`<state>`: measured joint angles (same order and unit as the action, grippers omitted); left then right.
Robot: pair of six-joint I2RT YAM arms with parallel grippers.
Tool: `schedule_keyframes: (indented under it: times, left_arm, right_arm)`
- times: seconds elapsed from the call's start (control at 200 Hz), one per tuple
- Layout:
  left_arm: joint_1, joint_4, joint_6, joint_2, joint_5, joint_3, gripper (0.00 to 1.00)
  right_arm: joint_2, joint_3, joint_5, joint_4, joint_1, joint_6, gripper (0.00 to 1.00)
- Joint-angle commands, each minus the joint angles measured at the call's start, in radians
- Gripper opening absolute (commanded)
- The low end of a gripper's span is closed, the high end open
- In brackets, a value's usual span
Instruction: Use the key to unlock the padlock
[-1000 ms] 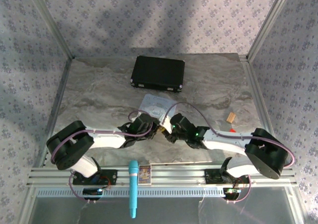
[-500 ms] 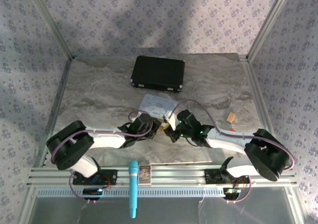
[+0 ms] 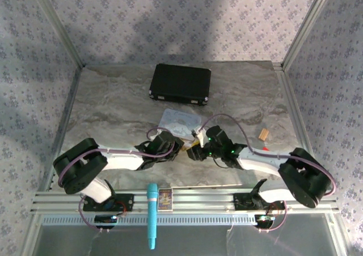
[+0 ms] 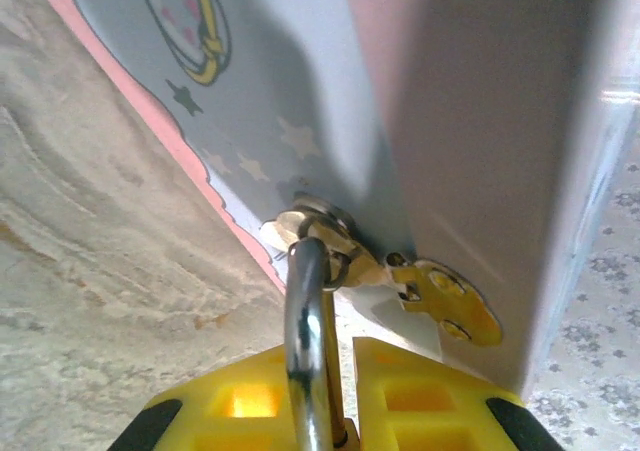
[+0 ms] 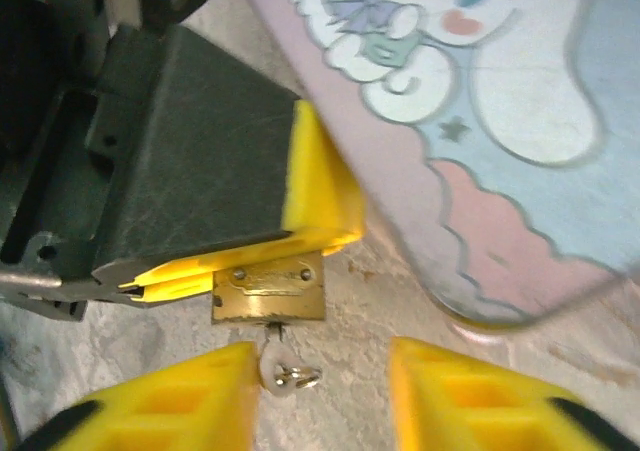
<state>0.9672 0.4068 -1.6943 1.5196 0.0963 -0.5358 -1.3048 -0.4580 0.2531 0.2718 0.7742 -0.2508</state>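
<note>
Both arms lie low and stretched over the table (image 3: 113, 111), elbows out, and their wrists meet near its middle at the near edge of the pastel tin (image 3: 177, 120). The left gripper (image 3: 181, 146) comes in from its own side. In the left wrist view its yellow fingers (image 4: 420, 396) are pressed nearly together on the silvery shackle (image 4: 305, 311), which runs through the tin's brass hasp (image 4: 440, 299). It thus holds the padlock (image 5: 268, 289), whose brass body hangs just beyond the yellow pads, close against the tin's side. The right gripper (image 5: 322, 359) faces it with its yellow fingers (image 5: 160, 401) spread wide and gripping nothing. The key (image 5: 277, 373) stands out of the underside of the padlock between them, close to one finger and well apart from the other.

There is little room here: the tin crowds one side and the left gripper's black body the other. The bare marbled table opens out behind and to both sides. A black case (image 3: 180, 84) sits at the far edge, and a tan peg (image 3: 264, 134) and a red piece (image 3: 265, 149) lie near the right arm. Patterned walls and metal posts enclose the table, and a blue stick (image 3: 152, 213) lies across the near rail.
</note>
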Motion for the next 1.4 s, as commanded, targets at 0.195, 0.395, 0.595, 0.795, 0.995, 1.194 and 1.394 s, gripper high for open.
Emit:
schedule_keyframes:
  times: [0.195,0.395,0.595,0.795,0.995,1.194,1.394]
  left_arm:
    - [0.010,-0.041,0.035,0.017,-0.020,-0.022,0.00]
    - [0.015,-0.087,0.065,0.042,-0.035,-0.044,0.00]
    - [0.011,-0.130,0.121,0.072,-0.082,-0.069,0.00]
    - [0.012,-0.160,0.148,0.059,-0.076,-0.063,0.00]
    - [-0.008,-0.279,0.320,0.053,-0.167,-0.116,0.00]
    - [0.000,-0.599,0.515,0.039,-0.030,-0.186,0.01]
    - [0.000,-0.857,0.663,0.070,0.127,-0.270,0.05]
  right_arm:
    - [0.216,0.078,-0.255,-0.092,-0.069,-0.318,0.77]
    - [0.139,-0.045,-0.237,-0.205,-0.119,-0.352,0.77]
    - [0.010,-0.161,-0.175,-0.196,-0.118,-0.349,0.70]
    - [-0.123,-0.248,-0.194,-0.268,-0.123,-0.360,0.57]
    - [-0.224,-0.342,-0.234,-0.353,-0.124,-0.309,0.44]
    - [-0.278,-0.371,-0.252,-0.371,-0.127,-0.294,0.42]
    - [-0.323,-0.403,-0.253,-0.394,-0.128,-0.280,0.36]
